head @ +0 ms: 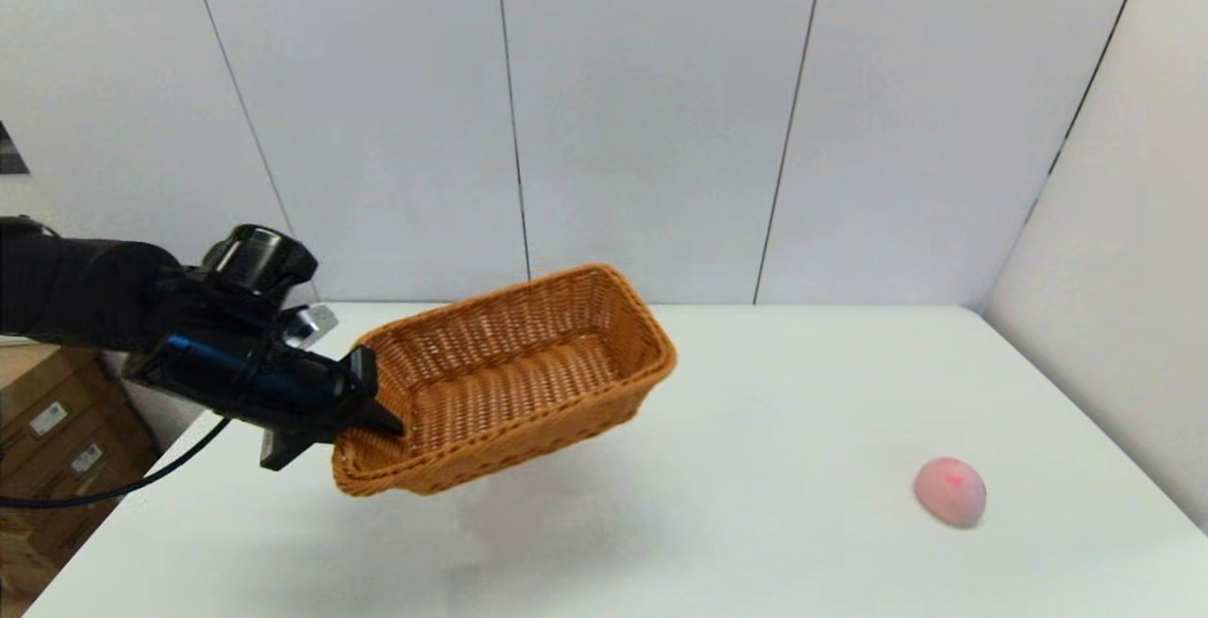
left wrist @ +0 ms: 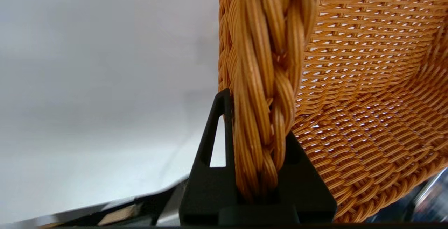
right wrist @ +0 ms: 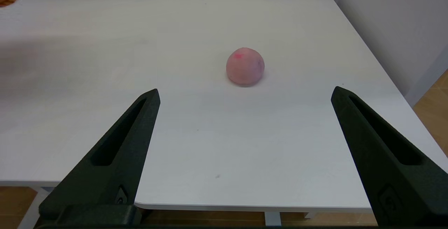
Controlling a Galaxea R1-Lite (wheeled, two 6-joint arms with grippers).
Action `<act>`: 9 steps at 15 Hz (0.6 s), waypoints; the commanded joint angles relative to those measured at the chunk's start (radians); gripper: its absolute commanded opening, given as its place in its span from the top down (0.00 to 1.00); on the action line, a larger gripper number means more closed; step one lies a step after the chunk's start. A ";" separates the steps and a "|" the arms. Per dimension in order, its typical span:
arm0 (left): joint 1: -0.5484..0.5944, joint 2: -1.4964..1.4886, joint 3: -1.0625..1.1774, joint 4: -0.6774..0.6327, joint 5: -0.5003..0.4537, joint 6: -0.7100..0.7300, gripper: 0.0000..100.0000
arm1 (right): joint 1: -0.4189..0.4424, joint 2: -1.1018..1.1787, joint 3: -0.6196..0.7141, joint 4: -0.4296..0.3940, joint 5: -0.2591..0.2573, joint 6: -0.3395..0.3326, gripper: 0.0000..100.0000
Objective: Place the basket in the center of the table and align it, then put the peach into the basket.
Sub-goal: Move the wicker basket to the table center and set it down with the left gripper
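White panelled walls back the counter (head: 755, 392). Left pincer (head: 373, 401) clamps the braided rim at the basket's (head: 528, 373) near-left end, holding it tilted above the counter. Right pincer (right wrist: 245, 94) gapes wide, empty, near the counter's edge; the peach (head: 950, 492) lies front-right, well apart from the basket.

Left arm (head: 85, 292) glossy black, round-capped wrist, trailing black cable (head: 113, 486); right hand (right wrist: 245, 94) has matte black, slotted, tapering fingers.

Pale panelled walls (head: 642, 108), wooden floor (right wrist: 434, 96), cardboard boxes (head: 57, 429) at the left
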 commanded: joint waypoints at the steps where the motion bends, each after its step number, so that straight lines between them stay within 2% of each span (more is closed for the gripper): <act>1: -0.240 0.074 -0.100 0.022 0.052 -0.002 1.00 | 0.001 0.001 0.000 0.001 0.000 0.000 0.00; 4: -0.338 0.183 -0.118 0.017 0.098 0.037 1.00 | 0.001 0.001 0.000 0.001 0.000 0.000 0.00; 9: -0.366 0.312 -0.158 0.014 0.099 0.041 1.00 | 0.001 0.001 0.000 0.001 0.000 0.000 0.00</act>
